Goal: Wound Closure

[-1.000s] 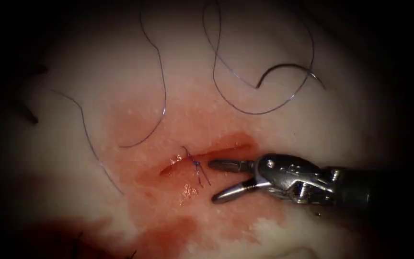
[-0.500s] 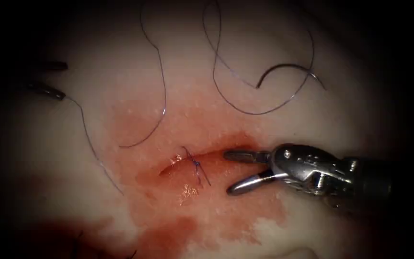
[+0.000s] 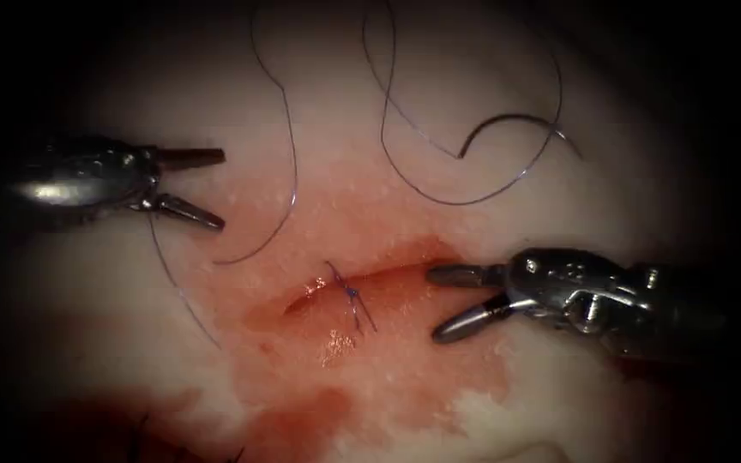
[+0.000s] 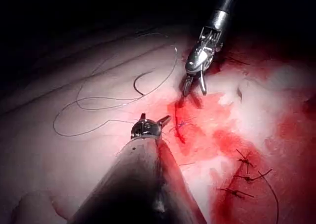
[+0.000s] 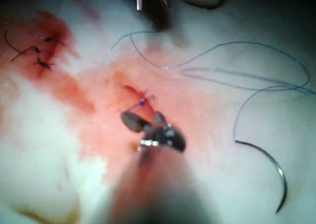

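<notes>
The cut [image 3: 370,281] runs across the red-stained tissue [image 3: 319,111], with one knotted stitch [image 3: 351,292] and two short tails on it. The curved needle [image 3: 508,123] lies free on the tissue far right of the cut, not in the tissue; I see the needle [image 5: 270,166] in the right wrist view too. Its thread [image 3: 289,146] loops loosely across the tissue. My left tool [image 3: 219,190] is left of the cut, open, holding nothing. My right tool [image 3: 433,305] is at the cut's right end, open and empty. The stitch [image 4: 182,124] lies just beyond my left tool [image 4: 155,118].
Red fluid [image 3: 302,420] pools on the tissue in front of the cut. A strand of thread [image 3: 173,279] trails under the left tool's lower jaw. Older knotted stitches [image 4: 244,177] with cut ends sit on another stained patch [image 5: 39,51].
My left tool has come in from the left toward the cut, jaws open. My right tool has backed to the right, away from the knotted stitch, still open.
</notes>
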Robot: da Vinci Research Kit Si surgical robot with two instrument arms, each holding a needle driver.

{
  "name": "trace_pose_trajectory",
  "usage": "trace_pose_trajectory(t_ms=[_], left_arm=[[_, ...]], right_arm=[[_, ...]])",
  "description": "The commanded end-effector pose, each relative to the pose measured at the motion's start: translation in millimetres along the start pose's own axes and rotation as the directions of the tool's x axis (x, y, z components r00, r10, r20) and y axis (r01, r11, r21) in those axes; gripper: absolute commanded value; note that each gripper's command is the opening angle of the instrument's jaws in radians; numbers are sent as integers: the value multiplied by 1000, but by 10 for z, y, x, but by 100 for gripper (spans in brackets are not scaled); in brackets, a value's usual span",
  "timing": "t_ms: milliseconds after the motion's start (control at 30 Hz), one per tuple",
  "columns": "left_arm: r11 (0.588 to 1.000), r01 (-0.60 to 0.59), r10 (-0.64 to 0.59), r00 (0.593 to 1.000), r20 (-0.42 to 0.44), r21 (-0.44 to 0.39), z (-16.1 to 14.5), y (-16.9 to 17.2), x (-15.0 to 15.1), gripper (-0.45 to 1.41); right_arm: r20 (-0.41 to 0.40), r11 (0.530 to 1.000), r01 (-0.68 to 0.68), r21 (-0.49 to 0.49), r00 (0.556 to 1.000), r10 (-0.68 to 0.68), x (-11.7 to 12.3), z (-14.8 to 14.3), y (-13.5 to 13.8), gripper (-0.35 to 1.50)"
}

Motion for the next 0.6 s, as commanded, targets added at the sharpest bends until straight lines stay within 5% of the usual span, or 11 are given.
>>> trace_pose_trajectory(t_ms=[33,300,600], left_arm=[[1000,-10,10,1000,-12,-12,12,1,1,61],[996,-73,71,996,-49,-45,80,34,13,57],[996,-88,87,995,-44,-20,111,43,5,56]], right_arm=[[-3,1000,2,-5,1000,-2,-1,3,6,131],[8,1000,9,-26,1000,-9,-4,-7,11,130],[16,999,25,-39,1000,-24,-3,-13,12,130]])
